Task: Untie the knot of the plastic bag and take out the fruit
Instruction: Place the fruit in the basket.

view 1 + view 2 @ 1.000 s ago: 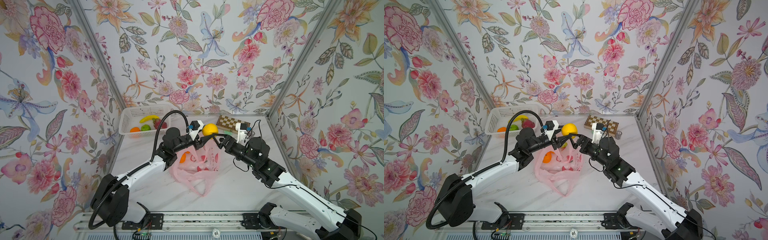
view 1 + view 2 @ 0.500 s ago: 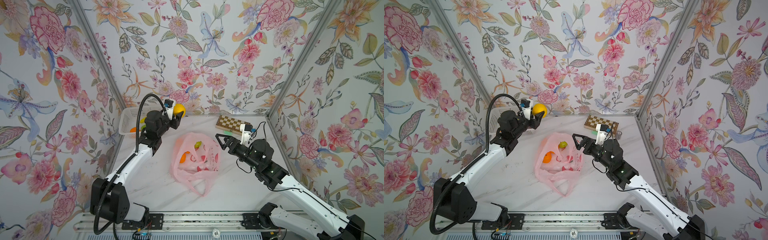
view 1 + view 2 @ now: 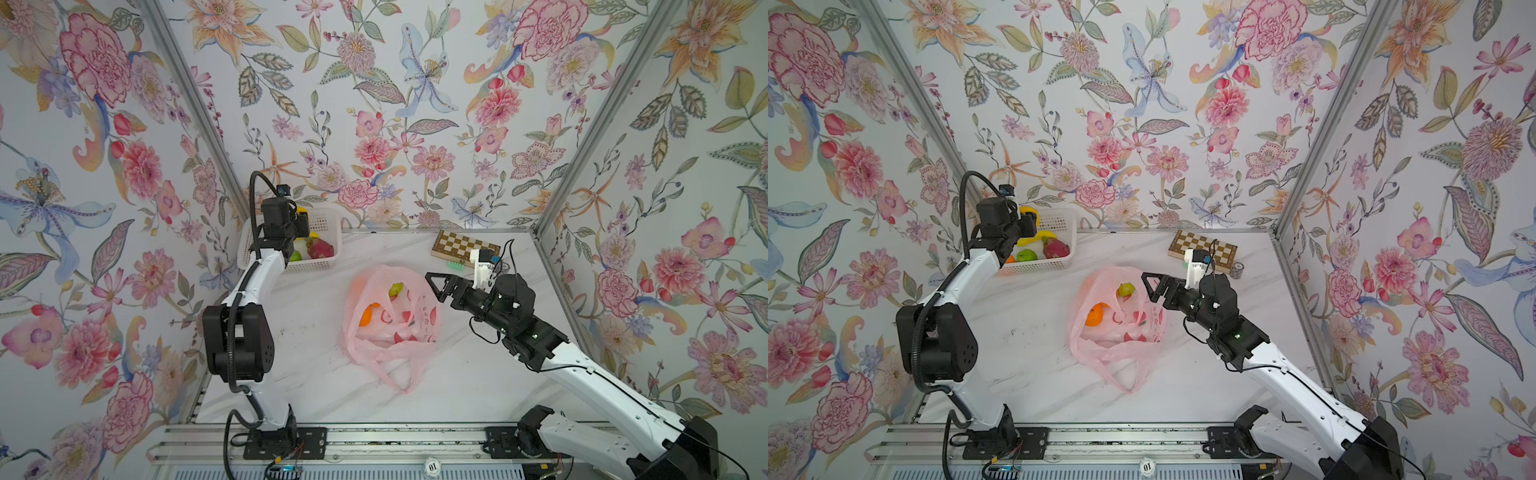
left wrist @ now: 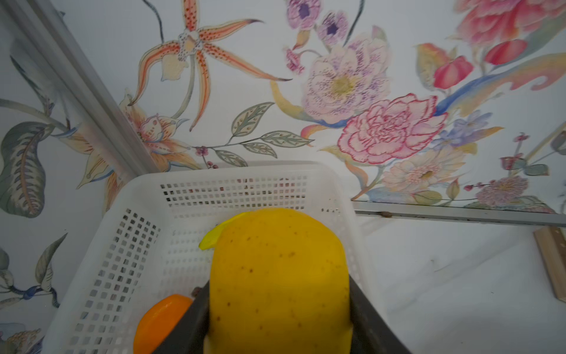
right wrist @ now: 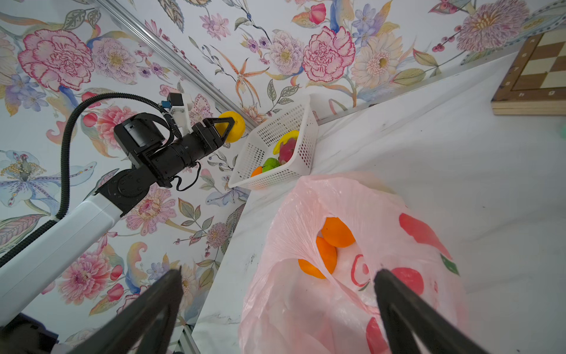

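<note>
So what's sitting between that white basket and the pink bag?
Nothing: bare marble table separates the white basket from the plastic bag, as both top views show.

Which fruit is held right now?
The round yellow fruit in the left gripper, above the white perforated basket; the others lie in it or the pink plastic bag.

White basket (image 3: 326, 222), chessboard (image 3: 459, 246), marble table (image 3: 316, 374)

Left arm stretches to the desk's (image 3: 316, 374) eleven o'clock corner, left end effector (image 5: 229, 124) clamped on a yellow fruit (image 4: 278, 275). Right arm reaches from five o'clock toward centre, right end effector (image 3: 434, 284) spread wide, empty.
</note>
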`<state>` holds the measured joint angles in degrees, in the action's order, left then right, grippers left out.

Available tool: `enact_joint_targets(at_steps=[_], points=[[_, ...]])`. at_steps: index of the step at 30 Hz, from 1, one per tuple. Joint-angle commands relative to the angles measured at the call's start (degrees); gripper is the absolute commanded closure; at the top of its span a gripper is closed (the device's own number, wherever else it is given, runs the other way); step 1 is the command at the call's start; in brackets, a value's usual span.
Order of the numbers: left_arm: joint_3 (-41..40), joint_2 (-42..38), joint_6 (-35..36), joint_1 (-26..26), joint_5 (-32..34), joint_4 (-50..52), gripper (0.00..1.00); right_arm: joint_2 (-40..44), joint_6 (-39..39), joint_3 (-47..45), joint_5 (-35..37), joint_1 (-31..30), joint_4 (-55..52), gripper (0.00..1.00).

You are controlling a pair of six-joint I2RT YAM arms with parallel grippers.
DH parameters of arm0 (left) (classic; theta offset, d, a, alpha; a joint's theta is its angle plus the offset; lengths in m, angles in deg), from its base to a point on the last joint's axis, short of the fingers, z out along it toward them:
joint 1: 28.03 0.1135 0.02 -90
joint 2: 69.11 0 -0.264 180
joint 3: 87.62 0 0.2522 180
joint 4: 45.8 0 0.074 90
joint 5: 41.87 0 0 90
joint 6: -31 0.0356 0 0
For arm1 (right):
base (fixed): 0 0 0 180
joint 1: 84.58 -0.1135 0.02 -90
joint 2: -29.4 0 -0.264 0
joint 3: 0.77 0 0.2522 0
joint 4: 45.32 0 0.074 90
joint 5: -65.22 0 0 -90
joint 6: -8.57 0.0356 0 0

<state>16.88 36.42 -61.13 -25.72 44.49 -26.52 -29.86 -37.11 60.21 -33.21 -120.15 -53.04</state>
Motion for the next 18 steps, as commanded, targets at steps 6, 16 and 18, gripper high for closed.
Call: enact_joint_targets(at_steps=[6, 16, 18], points=[[17.27, 13.95, -5.45, 5.48, 11.05, 16.88, 0.74, -1.36, -1.07, -0.10, -3.69, 2.66, 0.95, 0.01], [33.88, 29.35, -6.33, 9.11, 12.66, 28.00, 0.75, -1.60, -0.72, -0.74, -5.63, 3.77, 1.34, 0.01], [36.21, 31.87, -6.31, 9.48, 11.79, 29.09, 0.75, -1.51, -0.64, -0.92, -5.67, 5.37, 1.34, 0.01]])
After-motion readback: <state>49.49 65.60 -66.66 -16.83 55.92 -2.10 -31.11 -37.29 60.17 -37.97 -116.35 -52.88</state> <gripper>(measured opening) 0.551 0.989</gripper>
